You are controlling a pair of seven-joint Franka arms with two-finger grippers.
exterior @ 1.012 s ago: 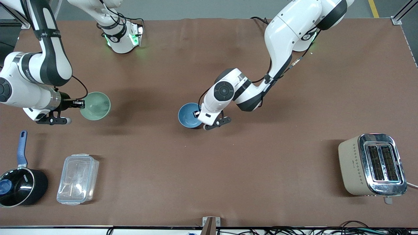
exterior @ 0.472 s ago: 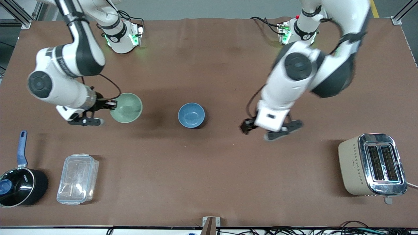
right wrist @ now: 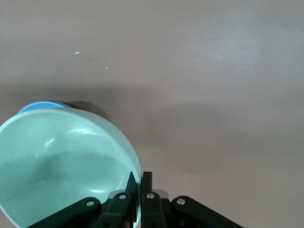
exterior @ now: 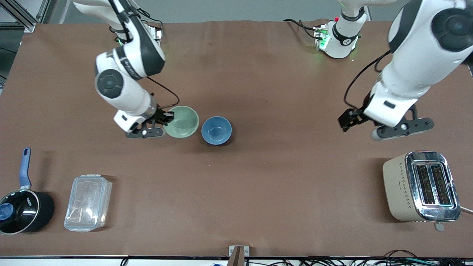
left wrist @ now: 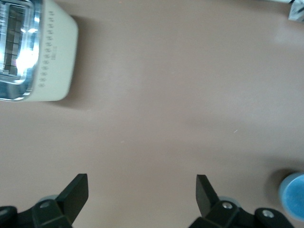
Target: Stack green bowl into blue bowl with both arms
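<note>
Right gripper (exterior: 167,119): it is pinching the rim of the green bowl (exterior: 181,121), fingers pressed together on the rim's edge in the right wrist view (right wrist: 138,190), and it is carrying the bowl above the bench (exterior: 258,184), just beside the blue bowl.
Green bowl: it is hanging in the air with its rim close to the blue bowl's rim; whether the two are touching cannot be told from the front view.
Blue bowl (exterior: 216,130): it is sitting upright on the bench near the middle; in the right wrist view only a sliver (right wrist: 42,106) is peeking out past the green bowl.
Left gripper (exterior: 349,119): it is hovering with its fingers (left wrist: 76,192) spread wide and holding nothing, over bare bench toward the left arm's end, well apart from both bowls.
Toaster (exterior: 421,186): it is standing near the left arm's end, nearer to the front camera than the left gripper.
Black pot (exterior: 22,210): it is sitting at the right arm's end, partly cut off by the picture's edge.
Clear plastic container (exterior: 88,202): it is lying just beside the pot.
Open room: bare bench is stretching between the blue bowl and the toaster.
</note>
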